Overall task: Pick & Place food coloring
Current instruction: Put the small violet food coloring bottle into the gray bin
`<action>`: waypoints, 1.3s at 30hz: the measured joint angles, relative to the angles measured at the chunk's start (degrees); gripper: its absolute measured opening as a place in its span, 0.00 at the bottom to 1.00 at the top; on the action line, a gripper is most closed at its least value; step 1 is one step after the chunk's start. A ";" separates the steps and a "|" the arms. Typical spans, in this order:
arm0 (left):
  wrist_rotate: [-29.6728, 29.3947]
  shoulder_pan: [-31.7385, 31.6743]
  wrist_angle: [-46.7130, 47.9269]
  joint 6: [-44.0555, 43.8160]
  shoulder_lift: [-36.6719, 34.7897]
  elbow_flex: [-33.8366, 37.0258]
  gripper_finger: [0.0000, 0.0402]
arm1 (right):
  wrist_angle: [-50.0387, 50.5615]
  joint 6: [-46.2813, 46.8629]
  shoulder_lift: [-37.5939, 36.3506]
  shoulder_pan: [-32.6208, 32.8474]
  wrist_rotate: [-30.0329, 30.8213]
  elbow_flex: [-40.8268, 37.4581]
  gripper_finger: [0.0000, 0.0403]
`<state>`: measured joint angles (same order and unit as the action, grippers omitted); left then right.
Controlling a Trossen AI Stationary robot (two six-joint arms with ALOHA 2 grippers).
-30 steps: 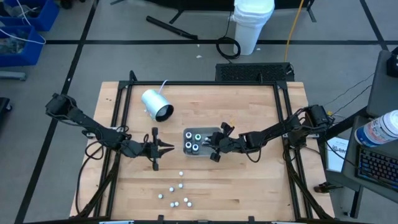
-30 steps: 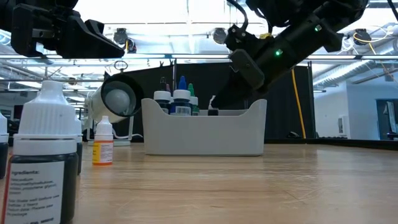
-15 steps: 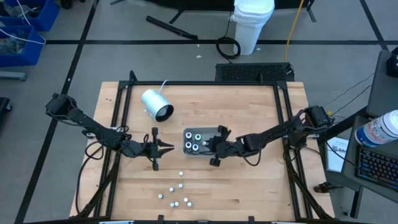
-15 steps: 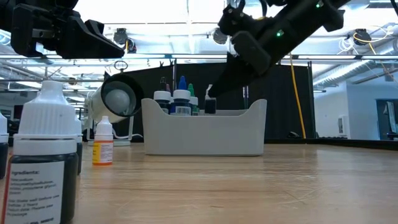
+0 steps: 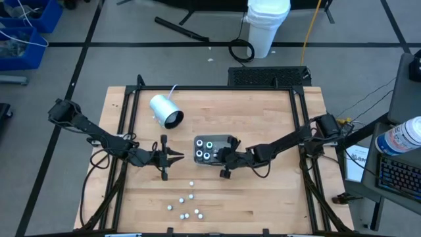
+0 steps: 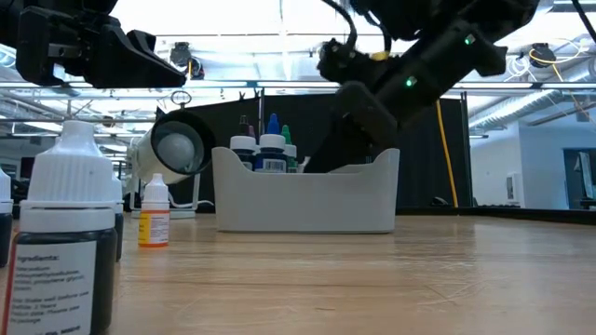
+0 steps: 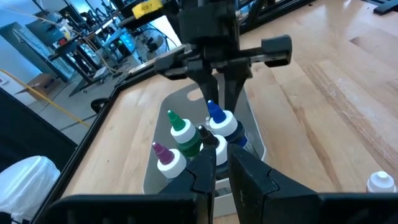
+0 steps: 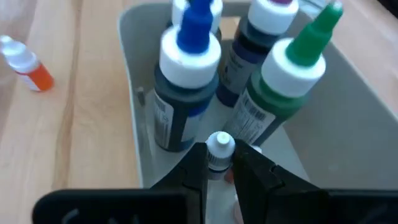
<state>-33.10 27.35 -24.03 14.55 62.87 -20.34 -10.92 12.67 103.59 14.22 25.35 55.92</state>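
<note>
A shallow grey tray (image 5: 227, 139) stands mid-table with several larger food coloring bottles (image 8: 186, 68) upright in it, their tips blue, green and purple. My right gripper (image 5: 222, 158) reaches into the tray from the table's right and is shut on a tiny white-capped bottle (image 8: 219, 148) beside them. My left gripper (image 5: 179, 157) hovers just left of the tray, shut and empty. Several tiny loose bottles (image 5: 184, 204) stand on the wood near the front edge. An orange bottle (image 8: 28, 67) stands outside the tray. My right gripper pinches the tiny bottle at its white cap (image 8: 219, 143) between its two fingertips (image 8: 194, 163). The fingers slant down into the tray from the table's right. The bottle stands upright inside the tray. The fingers hide its body, so I cannot tell whether it rests on the tray floor.
A large white-and-grey cylinder (image 5: 164, 110) with a cord lies at the far left of the table. In the low view a tall bottle (image 6: 65, 242) stands close to the camera and the tray wall (image 6: 307, 200) hides the right fingertips. Bare wood lies right of the tray.
My right gripper has moved a little toward the table's left and down into the tray with the tiny bottle, which now sits below the tray's rim in the low view. It has stayed shut.
</note>
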 joint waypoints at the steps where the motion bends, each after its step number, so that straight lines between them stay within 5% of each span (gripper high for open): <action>1: 0.00 0.00 -0.02 0.02 -0.02 0.00 0.12 | -0.04 0.43 0.38 -0.03 0.06 0.00 0.11; 13: 0.00 0.00 0.11 -0.08 -0.01 0.00 0.12 | 0.67 5.76 1.07 -0.28 4.55 0.00 0.11; 29: 0.00 -0.01 0.03 -0.20 -0.02 0.00 0.12 | 2.58 5.74 1.05 -0.26 2.74 0.00 0.11; 39: 0.00 0.00 0.02 -0.24 -0.01 0.00 0.12 | 2.36 6.16 1.05 -0.26 2.83 0.00 0.22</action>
<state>-33.10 27.35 -24.01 14.31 62.86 -20.34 -8.56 18.83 104.64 13.96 28.18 55.92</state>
